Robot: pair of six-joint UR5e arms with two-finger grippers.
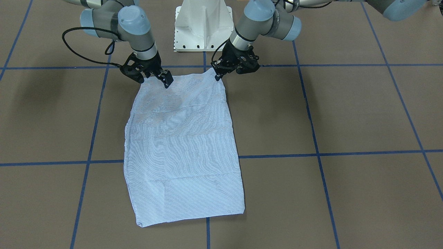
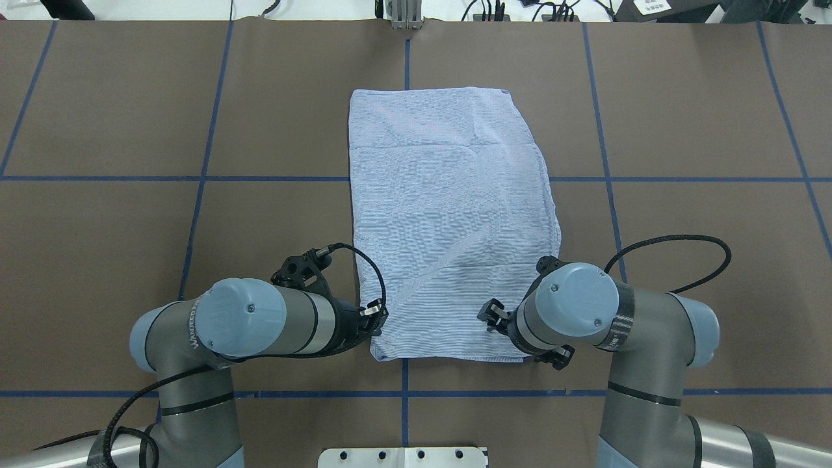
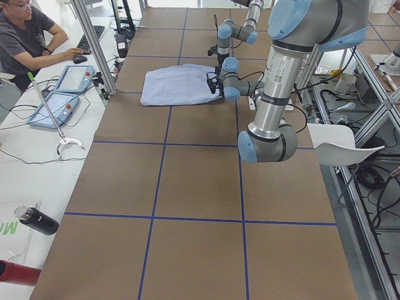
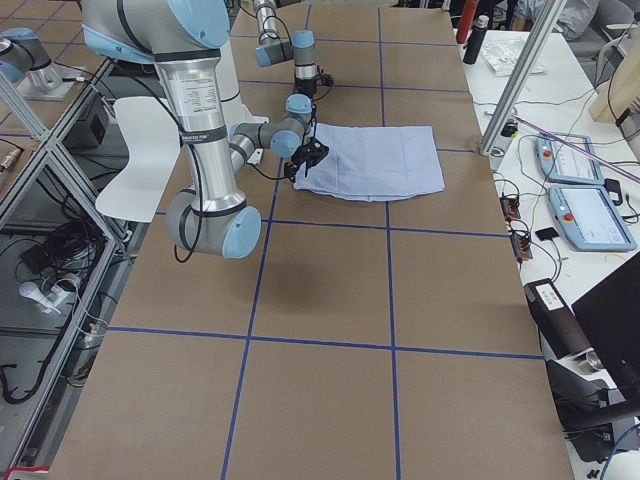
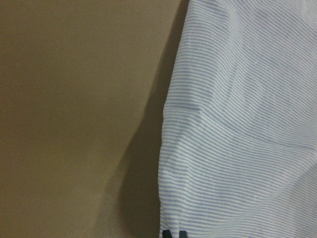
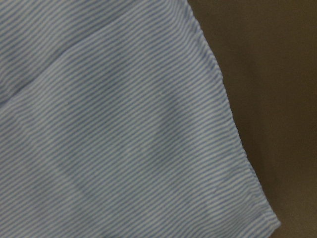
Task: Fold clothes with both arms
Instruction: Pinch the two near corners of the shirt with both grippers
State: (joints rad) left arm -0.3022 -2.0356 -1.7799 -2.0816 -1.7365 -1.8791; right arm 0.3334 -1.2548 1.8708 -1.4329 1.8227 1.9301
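L hand (image 1: pixel 218 74): pinching cloth's (image 1: pixel 183 145) near corner.
R hand (image 1: pixel 166 80): at other near corner; gripper open.
Cloth: long axis runs from me twd desk's (image 1: pixel 346 114) far edge.

1. Pale letters (image 2: pixel 194 327) run along the left arm (image 2: pixel 286 322) by its blue cap. They are too blurry to read.
2. A green mark (image 3: pixel 6 228), maybe a letter, sits on a white sheet (image 3: pixel 17 242). The picture's edge cuts it off.
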